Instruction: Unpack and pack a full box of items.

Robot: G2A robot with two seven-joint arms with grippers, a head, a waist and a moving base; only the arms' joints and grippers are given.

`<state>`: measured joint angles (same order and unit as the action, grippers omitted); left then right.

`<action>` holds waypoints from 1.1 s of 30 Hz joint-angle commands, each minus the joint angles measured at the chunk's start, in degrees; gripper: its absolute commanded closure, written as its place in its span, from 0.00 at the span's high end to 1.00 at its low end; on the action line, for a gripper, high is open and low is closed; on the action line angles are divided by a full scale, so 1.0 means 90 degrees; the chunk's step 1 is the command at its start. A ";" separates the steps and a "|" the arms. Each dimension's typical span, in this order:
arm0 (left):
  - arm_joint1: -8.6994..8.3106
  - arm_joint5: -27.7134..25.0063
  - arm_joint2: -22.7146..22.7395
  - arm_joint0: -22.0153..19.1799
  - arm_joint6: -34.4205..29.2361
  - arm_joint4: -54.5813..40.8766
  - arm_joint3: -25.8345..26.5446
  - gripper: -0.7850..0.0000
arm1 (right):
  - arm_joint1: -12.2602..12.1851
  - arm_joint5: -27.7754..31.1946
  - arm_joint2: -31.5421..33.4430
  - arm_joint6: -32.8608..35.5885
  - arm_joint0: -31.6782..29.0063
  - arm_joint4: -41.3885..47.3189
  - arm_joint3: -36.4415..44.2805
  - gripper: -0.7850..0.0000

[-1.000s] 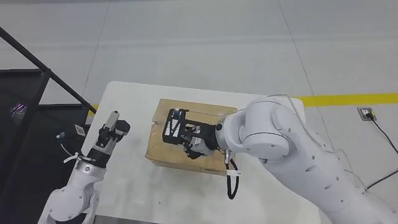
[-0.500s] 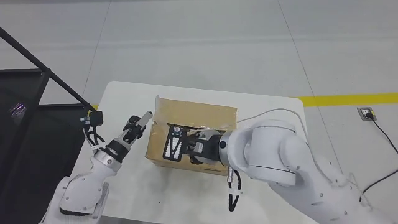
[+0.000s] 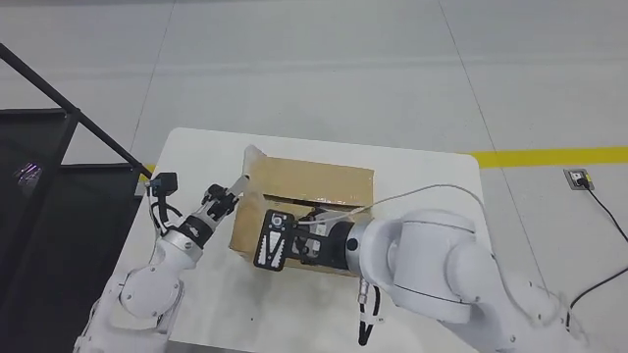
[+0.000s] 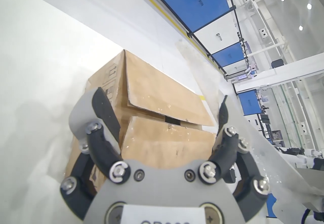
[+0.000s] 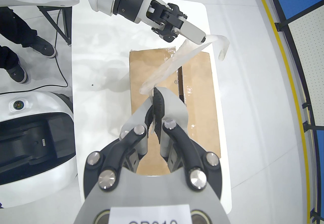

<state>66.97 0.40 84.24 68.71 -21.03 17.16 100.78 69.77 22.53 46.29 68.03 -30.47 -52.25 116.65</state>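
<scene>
The cardboard box point(image 3: 319, 184) sits mid-way on the white table point(image 3: 196, 157), its long axis running across the robot's front from left to right and the slightly parted flap seam following that line. Over the box's near left part, the right gripper point(image 5: 155, 98) is pinched tight on one end of a clear tape strip point(image 5: 174, 62), which slants over the box top toward its left end. There the left gripper point(image 4: 160, 99) has its fingers spread wide, the strip lying against one of them and its loose end curling beyond.
</scene>
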 commanded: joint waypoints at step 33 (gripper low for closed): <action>0.0055 -0.1550 0.0669 0.0273 0.0187 -0.2112 -0.0491 1.00 | -0.0123 -0.0082 0.0787 -0.0664 -0.0765 -0.0037 0.0732 0.00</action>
<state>67.60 -11.32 89.68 70.21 -17.75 -1.52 96.02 68.69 22.19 53.10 62.30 -37.18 -52.54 122.87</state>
